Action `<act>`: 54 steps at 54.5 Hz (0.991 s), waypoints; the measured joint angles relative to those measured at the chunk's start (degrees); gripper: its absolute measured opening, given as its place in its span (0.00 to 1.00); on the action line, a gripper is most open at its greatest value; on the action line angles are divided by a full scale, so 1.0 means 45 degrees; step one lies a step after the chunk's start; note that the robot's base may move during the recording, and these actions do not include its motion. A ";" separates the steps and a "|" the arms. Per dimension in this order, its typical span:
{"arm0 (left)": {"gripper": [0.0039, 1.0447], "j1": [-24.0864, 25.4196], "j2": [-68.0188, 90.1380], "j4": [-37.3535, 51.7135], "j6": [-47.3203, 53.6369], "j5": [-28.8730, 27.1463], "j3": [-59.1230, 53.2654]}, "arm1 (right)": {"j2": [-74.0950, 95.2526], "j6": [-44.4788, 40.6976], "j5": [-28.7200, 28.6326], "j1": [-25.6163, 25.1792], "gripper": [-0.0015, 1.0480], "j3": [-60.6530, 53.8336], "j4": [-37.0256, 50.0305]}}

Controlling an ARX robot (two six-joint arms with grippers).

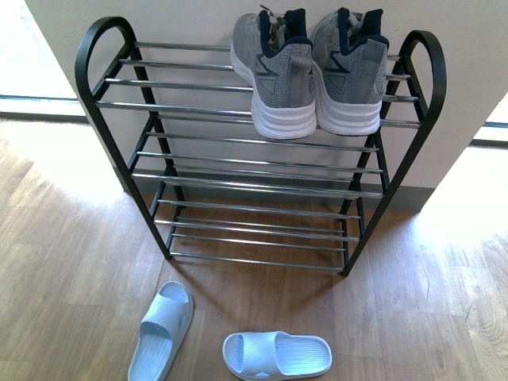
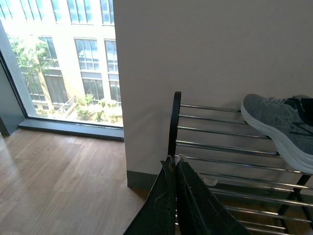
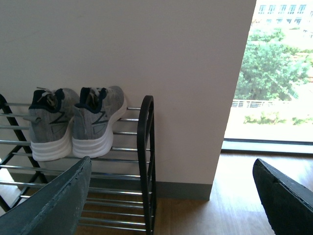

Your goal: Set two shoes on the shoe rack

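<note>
The grey sneakers (image 1: 309, 75) sit on the top tier of the shoe rack (image 1: 238, 176) while two pale blue slides (image 1: 163, 327) lie on the floor before it, likely light and bendy, best pinched at the strap by the wide-open right claw (image 3: 171, 164), the left claw (image 2: 174, 160) being closed on nothing.
</note>
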 joint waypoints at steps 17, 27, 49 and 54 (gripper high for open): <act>0.01 0.0000 -0.2497 -0.2681 0.0010 0.0000 0.0005 | 0.0000 0.0000 -0.0005 0.0000 0.91 0.0000 0.0000; 0.01 0.0015 -0.2545 -0.2778 0.0010 0.0000 0.0000 | -0.0005 0.0000 -0.0005 0.0000 0.91 0.0000 0.0000; 0.45 0.0015 -0.2555 -0.2778 0.0005 -0.0005 0.0000 | -0.0005 0.0000 0.0000 0.0000 0.91 0.0000 0.0000; 0.65 0.0015 -0.2555 -0.2778 0.0005 -0.0005 0.0000 | -0.0005 0.0000 0.0000 0.0000 0.91 0.0000 0.0000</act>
